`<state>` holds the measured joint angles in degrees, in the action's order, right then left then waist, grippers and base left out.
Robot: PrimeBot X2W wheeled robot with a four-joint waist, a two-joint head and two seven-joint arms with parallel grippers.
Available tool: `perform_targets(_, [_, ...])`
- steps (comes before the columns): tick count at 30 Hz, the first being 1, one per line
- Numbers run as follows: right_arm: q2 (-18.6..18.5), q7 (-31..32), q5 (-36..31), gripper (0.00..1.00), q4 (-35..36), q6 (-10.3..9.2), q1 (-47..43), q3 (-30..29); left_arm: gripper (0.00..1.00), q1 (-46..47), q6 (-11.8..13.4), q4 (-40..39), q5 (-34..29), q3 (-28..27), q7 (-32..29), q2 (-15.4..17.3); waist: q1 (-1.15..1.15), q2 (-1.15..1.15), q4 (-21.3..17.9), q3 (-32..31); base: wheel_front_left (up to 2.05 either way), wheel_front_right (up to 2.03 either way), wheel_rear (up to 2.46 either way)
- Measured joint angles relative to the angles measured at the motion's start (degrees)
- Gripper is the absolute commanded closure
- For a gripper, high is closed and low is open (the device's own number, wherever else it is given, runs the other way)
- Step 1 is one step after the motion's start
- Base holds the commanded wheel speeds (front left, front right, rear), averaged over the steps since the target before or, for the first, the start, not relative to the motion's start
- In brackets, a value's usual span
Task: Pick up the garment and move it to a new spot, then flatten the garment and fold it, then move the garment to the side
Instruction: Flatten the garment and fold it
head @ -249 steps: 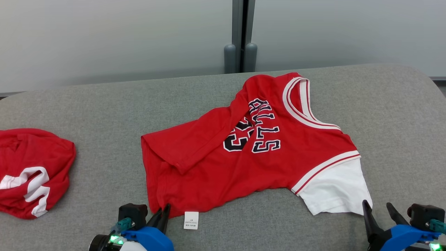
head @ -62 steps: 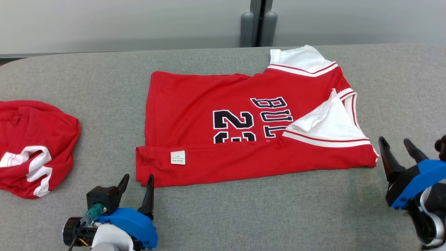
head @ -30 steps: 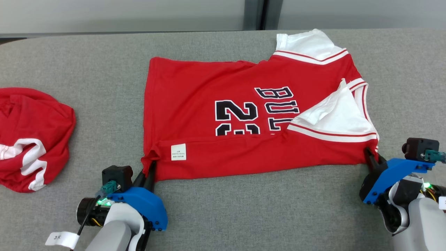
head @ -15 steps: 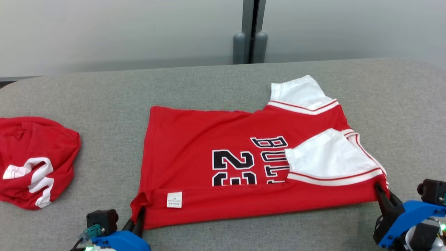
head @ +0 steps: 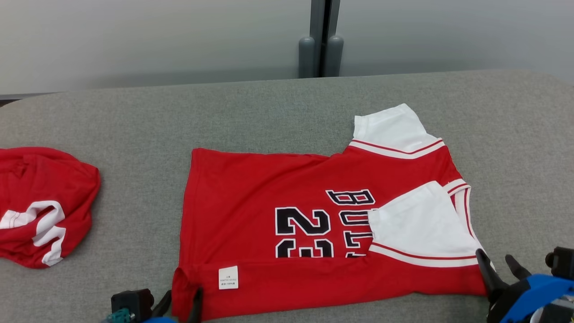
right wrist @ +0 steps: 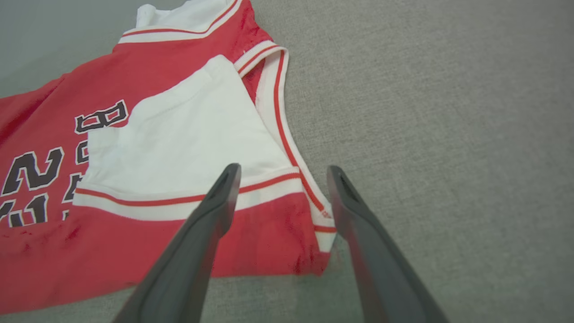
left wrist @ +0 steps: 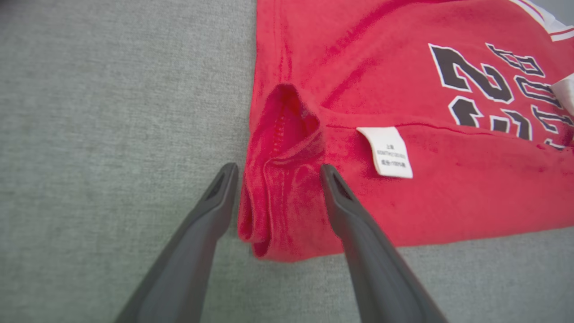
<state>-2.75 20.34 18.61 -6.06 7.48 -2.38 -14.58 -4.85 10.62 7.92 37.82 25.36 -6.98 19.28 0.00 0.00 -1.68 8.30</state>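
Left wrist view: at the left gripper [left wrist: 278, 167], wide open, gripping nothing, astride the bunched near hem corner of the red shirt [left wrist: 448, 202]. Just beyond that corner, on the shirt's folded-over near strip, a white label [left wrist: 385, 151].

Right wrist view: at the right gripper [right wrist: 283, 167], equally wide open and empty, poised over the shirt's near collar-end corner, with one finger above the red and white trim and the other off the shirt's edge above the grey table [right wrist: 448, 134]. Beyond the fingers, a white sleeve [right wrist: 179, 134] folded inward onto the shirt's chest, covering part of the black lettering.

Head view: flat on the table, hem at the left gripper's side, collar at the right gripper's, with a second white sleeve [head: 390, 128] sticking out from the shirt's far edge. Well apart from the shirt's hem side, a crumpled red and white garment [head: 40, 202].
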Motion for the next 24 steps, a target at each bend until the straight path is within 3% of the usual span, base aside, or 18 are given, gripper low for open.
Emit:
perform_targets(7, [0.0,5.9,-4.4,0.00,5.6,0.01,10.2,1.7,0.00,6.2,-0.8,-4.3,-0.6,-0.2,-6.7,4.6,0.00,0.00,-1.3,3.1,0.00,0.00,0.00])
perform_targets(14, [-3.5,14.5,-2.7,0.00,4.4,0.00,26.4,9.0,0.00,22.0,-7.2,-5.3,-0.6,-0.5,-19.5,12.8,0.00,0.00,-3.1,7.1,0.00,0.00,0.00])
perform_targets(20, [-3.9,15.9,-0.2,0.00,-2.0,0.01,39.1,16.8,0.00,33.1,-11.8,-3.7,3.0,-1.7,-29.4,16.8,0.01,0.00,-6.1,11.4,0.00,0.00,0.00])
perform_targets(24, [-4.1,14.6,0.7,0.00,-6.2,0.00,44.9,18.2,0.00,40.0,-13.7,-1.4,3.4,-1.0,-34.4,18.0,0.01,0.00,-6.9,14.6,0.00,0.00,0.00])
